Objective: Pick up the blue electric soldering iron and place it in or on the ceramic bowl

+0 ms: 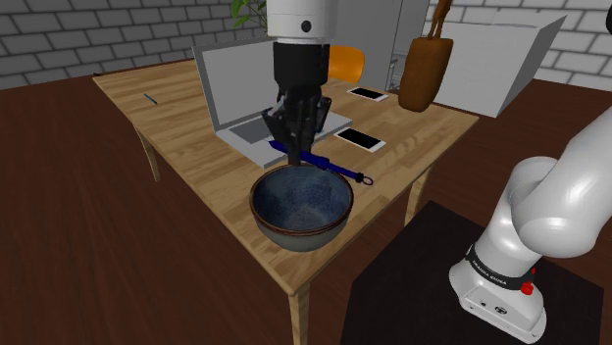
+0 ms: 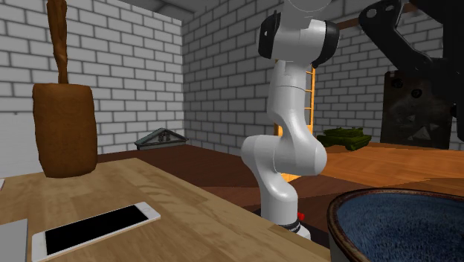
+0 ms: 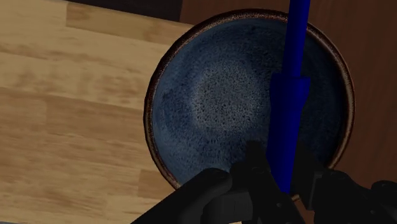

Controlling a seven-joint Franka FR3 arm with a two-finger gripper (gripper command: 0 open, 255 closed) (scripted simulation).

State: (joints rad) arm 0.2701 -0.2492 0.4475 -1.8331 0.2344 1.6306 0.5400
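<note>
The black two-finger hand (image 3: pixel 286 179), clenched on the slim blue soldering iron (image 3: pixel 289 108), hangs above the dark-blue glazed bowl (image 3: pixel 210 95) directly beneath it; placing likely needs lowering, then release.

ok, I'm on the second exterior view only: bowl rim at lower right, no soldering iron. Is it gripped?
Observer: Yes. In the wrist view the gripper is shut on the blue soldering iron.
Operator: Where is it relative to the bowl?
Observer: The wrist view shows its shaft crossing over the blue-glazed bowl, to one side of the centre.
Operator: Released yet?
Observer: No. In the shoulder view the gripper holds it at the bowl's far rim, with one end sticking out toward that view's right. I can't tell whether it touches the rim.
</note>
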